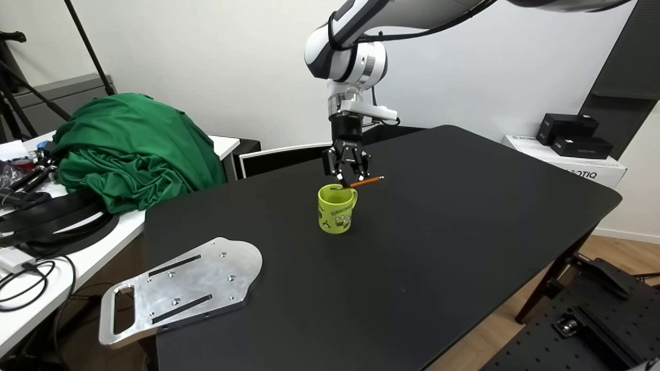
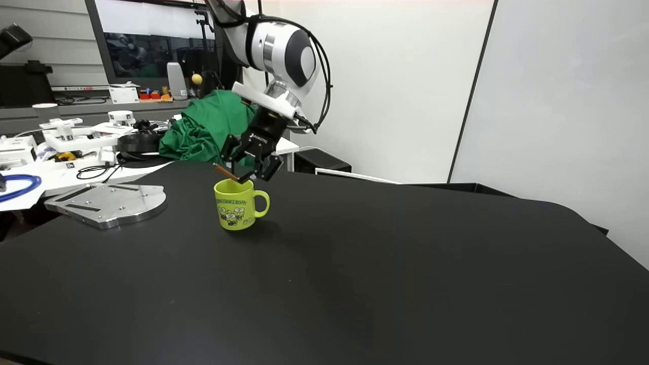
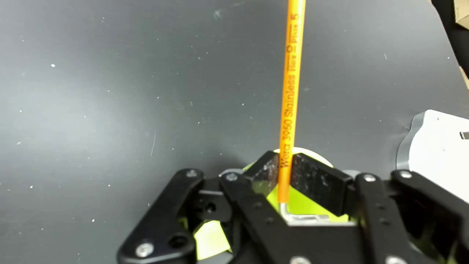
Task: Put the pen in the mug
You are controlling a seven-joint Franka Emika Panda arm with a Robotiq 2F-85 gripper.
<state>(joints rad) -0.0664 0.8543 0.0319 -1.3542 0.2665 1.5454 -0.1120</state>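
In an exterior view, the mug (image 1: 334,212) is standing upright on the black table (image 1: 438,247), and the gripper (image 1: 351,180) is hanging right above it at one o'clock, pointing down! The pen (image 1: 368,181) is poking out between two and three o'clock. At eight, a metal plate (image 1: 216,273) is jutting past the table's edge; between nine and ten, a green cloth (image 1: 134,144) is lying bunched.

In an exterior view, the mug's handle (image 2: 266,202) is pointing to three o'clock, and the pen is tilting up towards ten.

In the wrist view the gripper is holding on: two black pads (image 3: 317,179) are pinching the pen's orange shaft, just its thickness separating them. The shaft is running up to twelve; its bent metal end (image 3: 289,216) is aiming at three, over the yellow-green mug. Whether that end is dipping below the rim, I can't tell. The metal plate is showing near three.
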